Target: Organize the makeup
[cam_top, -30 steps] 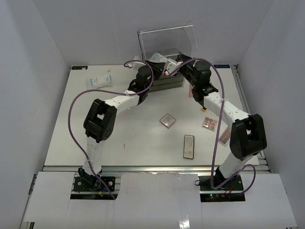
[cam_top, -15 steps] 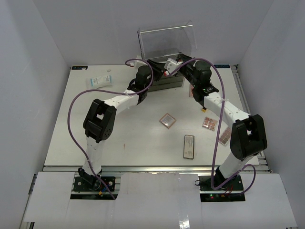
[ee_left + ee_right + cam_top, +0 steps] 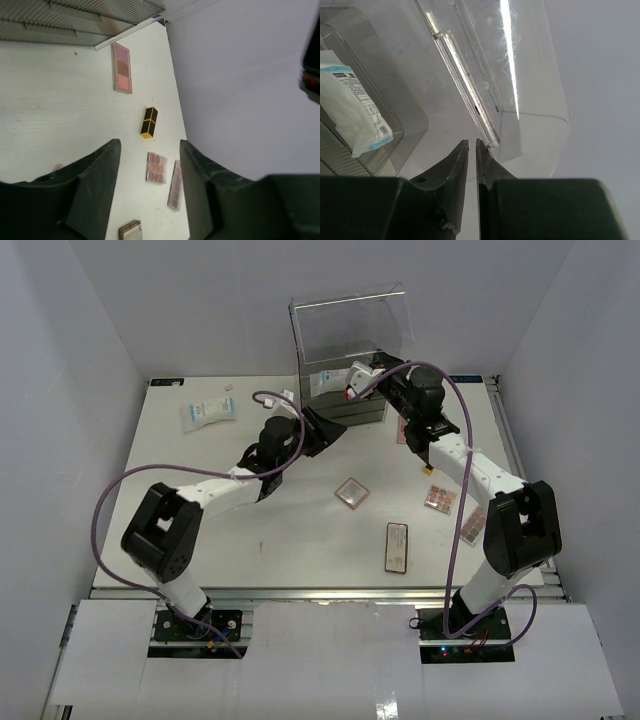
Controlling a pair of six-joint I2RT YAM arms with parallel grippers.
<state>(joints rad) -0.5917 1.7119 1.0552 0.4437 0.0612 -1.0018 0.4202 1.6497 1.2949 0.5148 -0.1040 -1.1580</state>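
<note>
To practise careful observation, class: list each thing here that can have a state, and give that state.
box lid, raised open.
left claw, open, empty.
right claw, shut.
sachet, lying inside the box.
black compact, lying flat on the table.

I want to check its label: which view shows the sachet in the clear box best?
Right wrist: the sachet appears large, with print visible. The top view shows it tiny inside the box; the left wrist view misses it.
</note>
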